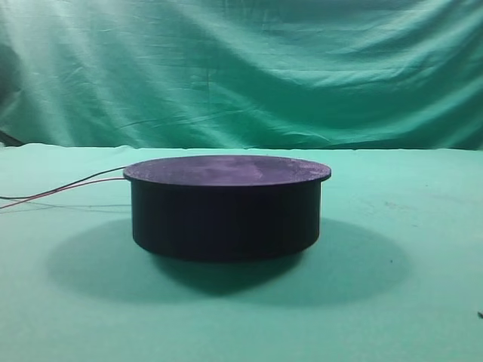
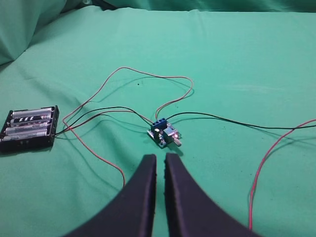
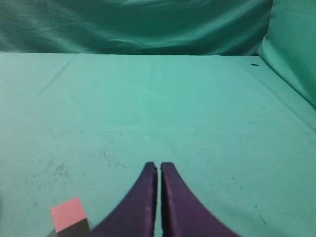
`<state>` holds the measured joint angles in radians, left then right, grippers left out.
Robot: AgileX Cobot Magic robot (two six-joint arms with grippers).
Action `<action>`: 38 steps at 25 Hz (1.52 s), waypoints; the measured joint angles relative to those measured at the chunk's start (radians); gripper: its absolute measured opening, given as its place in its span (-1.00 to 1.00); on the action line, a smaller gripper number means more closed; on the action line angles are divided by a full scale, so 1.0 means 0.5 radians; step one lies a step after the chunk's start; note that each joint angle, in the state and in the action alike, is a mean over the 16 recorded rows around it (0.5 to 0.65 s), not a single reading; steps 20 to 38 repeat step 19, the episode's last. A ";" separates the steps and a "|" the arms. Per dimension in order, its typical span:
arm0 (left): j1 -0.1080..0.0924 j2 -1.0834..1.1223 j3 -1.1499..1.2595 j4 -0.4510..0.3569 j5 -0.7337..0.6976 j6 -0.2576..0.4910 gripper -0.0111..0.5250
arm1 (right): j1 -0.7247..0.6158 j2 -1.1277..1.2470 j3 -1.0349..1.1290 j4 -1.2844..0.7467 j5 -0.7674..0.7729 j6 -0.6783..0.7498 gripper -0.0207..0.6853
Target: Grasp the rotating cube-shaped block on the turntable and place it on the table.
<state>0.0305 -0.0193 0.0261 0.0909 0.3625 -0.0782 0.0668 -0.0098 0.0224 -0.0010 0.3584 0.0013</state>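
The black turntable (image 1: 226,219) stands in the middle of the green table (image 1: 423,226), and its flat top bears nothing. The pink cube-shaped block (image 3: 66,213) rests on the green cloth at the lower left of the right wrist view. It lies left of my right gripper (image 3: 159,165) and apart from it. That gripper is shut with nothing between its dark fingers. My left gripper (image 2: 160,157) is also shut and empty, hovering over the cloth. Neither gripper shows in the exterior view.
Thin red and black wires (image 1: 68,187) trail left from the turntable. In the left wrist view they run to a small blue circuit board (image 2: 163,133) and a black battery holder (image 2: 29,127) on the cloth. The green backdrop (image 1: 241,68) hangs behind.
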 joint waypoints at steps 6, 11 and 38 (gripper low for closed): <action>0.000 0.000 0.000 0.000 0.000 0.000 -0.96 | 0.000 0.000 0.007 0.004 0.012 0.001 -0.94; 0.000 0.000 0.000 0.000 0.000 0.000 -0.96 | 0.000 0.000 0.007 0.007 0.023 0.002 -0.94; 0.000 0.000 0.000 0.000 0.000 0.000 -0.96 | 0.000 0.000 0.007 0.008 0.025 0.002 -0.94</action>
